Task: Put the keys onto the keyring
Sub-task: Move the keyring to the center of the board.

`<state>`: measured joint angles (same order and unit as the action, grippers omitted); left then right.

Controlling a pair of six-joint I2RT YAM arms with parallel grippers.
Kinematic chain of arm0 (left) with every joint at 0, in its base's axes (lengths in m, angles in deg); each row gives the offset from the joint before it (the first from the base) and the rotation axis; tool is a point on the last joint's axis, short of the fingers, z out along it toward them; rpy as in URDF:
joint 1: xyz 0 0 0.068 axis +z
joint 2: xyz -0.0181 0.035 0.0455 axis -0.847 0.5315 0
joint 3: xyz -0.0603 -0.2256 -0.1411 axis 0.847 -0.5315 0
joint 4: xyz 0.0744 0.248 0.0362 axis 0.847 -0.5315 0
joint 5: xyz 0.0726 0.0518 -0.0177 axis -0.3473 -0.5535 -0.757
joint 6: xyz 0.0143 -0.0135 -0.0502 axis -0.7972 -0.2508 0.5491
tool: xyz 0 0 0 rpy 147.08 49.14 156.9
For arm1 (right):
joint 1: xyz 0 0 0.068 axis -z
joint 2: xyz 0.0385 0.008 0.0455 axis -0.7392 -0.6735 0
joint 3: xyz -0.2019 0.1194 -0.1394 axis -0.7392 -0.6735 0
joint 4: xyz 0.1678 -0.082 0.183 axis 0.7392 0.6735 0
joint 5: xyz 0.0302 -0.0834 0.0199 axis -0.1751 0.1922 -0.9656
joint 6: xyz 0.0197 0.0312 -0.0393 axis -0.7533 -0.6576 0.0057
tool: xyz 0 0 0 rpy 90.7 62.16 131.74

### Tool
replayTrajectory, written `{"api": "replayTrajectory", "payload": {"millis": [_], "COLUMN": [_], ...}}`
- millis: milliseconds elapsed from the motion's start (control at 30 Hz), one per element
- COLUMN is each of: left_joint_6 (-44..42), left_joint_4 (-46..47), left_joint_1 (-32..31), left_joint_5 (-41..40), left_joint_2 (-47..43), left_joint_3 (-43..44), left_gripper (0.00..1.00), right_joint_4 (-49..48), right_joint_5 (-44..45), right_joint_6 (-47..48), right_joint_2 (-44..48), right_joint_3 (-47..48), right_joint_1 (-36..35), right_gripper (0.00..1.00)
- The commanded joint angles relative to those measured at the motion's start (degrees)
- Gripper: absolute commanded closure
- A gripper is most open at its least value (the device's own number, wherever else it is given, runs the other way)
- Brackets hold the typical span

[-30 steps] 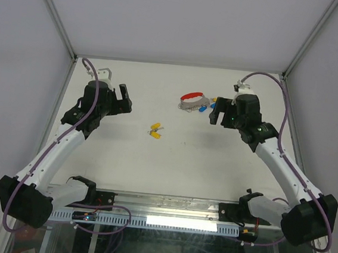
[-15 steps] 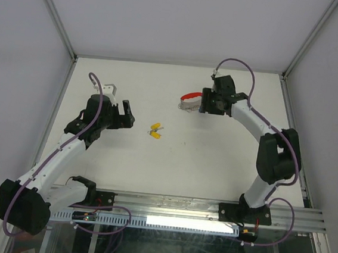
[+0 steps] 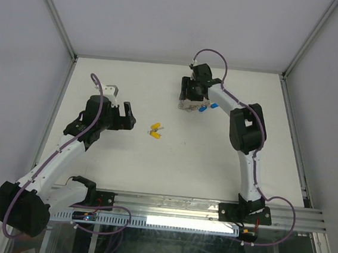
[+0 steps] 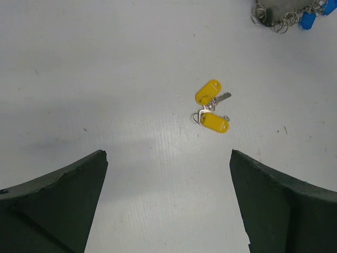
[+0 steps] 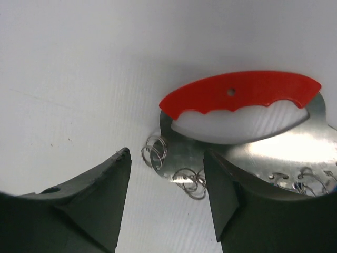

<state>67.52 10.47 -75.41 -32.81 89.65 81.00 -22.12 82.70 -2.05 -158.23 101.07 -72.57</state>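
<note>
In the last second the right arm [image 3: 244, 128] has swung from the right side to the upper centre of the overhead view; its right gripper [image 5: 166, 158], fingers spread and grasping nothing, now hangs over the keyring [image 5: 239, 92], so a pick-up looks likely next; the left gripper [image 4: 168, 153], likewise released, has edged toward the two yellow keys [image 4: 212, 108] at mid-frame; blue keys [image 3: 204, 108] lie just beside the keyring; plain grey walls [image 3: 167, 19] enclose a matte white table [image 3: 213, 161].
</note>
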Motion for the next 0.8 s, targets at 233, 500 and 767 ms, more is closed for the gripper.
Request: {"api": "replayTrajectory", "payload": {"millis": [233,500,767], "left_joint_6": [-1.46,-1.47,-0.94], "left_joint_4": [1.77,1.4,1.7], "left_joint_1": [0.27,0.27,0.22], "left_joint_5": [-5.0,-4.75,-2.48], "left_joint_2": [-3.99,-2.77,-1.02], "left_joint_3": [-0.05,0.34,0.67], "left_gripper": [0.01,0.01,0.01], "right_joint_4": [5.06,5.63,6.02], "right_joint_5": [0.96,3.66,2.73], "right_joint_6": [1.02,0.89,3.91], "right_joint_2": [-8.62,-4.98,5.22], "right_joint_3": [11.72,4.67,-11.68], "right_joint_1": [-0.95,-4.02,-8.2], "right_gripper": [0.41,0.41,0.4]}}
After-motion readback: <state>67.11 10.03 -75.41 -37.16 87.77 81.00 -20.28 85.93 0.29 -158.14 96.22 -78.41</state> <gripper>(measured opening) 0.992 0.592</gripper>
